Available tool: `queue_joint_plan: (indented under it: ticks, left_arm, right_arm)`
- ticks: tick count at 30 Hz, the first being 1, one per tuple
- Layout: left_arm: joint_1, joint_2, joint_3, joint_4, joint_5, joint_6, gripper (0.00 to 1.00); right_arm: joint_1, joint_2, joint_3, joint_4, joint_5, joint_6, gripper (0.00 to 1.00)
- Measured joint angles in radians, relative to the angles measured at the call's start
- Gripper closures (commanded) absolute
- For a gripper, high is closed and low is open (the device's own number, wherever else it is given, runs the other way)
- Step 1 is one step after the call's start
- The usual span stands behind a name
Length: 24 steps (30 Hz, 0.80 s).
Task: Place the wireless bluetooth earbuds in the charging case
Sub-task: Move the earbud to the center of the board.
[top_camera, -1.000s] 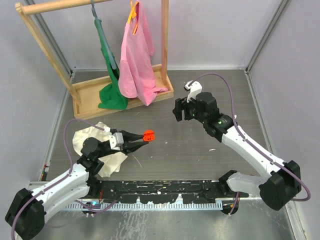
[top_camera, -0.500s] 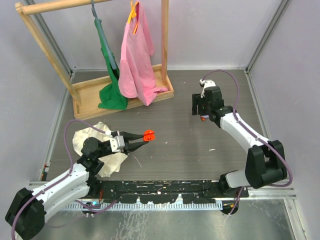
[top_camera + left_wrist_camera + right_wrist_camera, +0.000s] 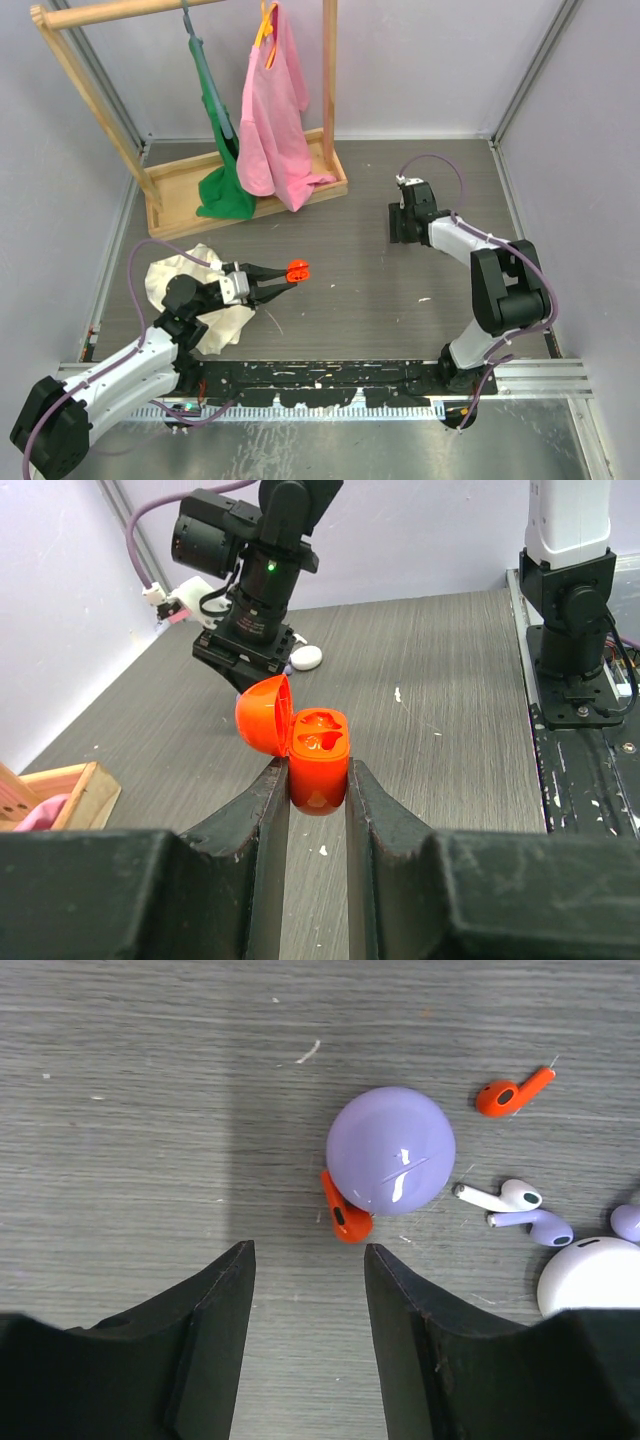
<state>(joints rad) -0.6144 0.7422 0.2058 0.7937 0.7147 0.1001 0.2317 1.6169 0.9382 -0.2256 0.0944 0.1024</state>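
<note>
An orange-red charging case (image 3: 318,760) with its lid (image 3: 262,715) swung open shows two bare wells. My left gripper (image 3: 318,772) is shut on its body, holding it above the table (image 3: 297,269). My right gripper (image 3: 308,1250) stands open over the tabletop at the back right (image 3: 403,232), nothing between its fingers. Just beyond its tips an orange earbud (image 3: 343,1212) lies against a closed round lavender case (image 3: 391,1149). A second orange earbud (image 3: 512,1093), a white earbud (image 3: 495,1197) and a lavender earbud (image 3: 535,1224) lie to the right.
A white rounded case (image 3: 592,1275) sits at the right edge of the right wrist view. A wooden rack (image 3: 250,195) with pink and green garments stands at the back left. A crumpled white cloth (image 3: 185,275) lies by the left arm. A black rail (image 3: 320,385) runs along the front.
The right arm swung from mid-table to the back right and came down over the earbuds, its jaws narrowing. The left arm and the orange case stayed still.
</note>
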Motion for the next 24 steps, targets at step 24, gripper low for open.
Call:
queue_joint_plan:
  ticks: [24]
  left_arm:
    - [-0.001, 0.033, 0.000, -0.003, 0.008, 0.001, 1.00]
  right_arm:
    - [-0.014, 0.101, 0.006, 0.053, 0.035, -0.045, 0.66]
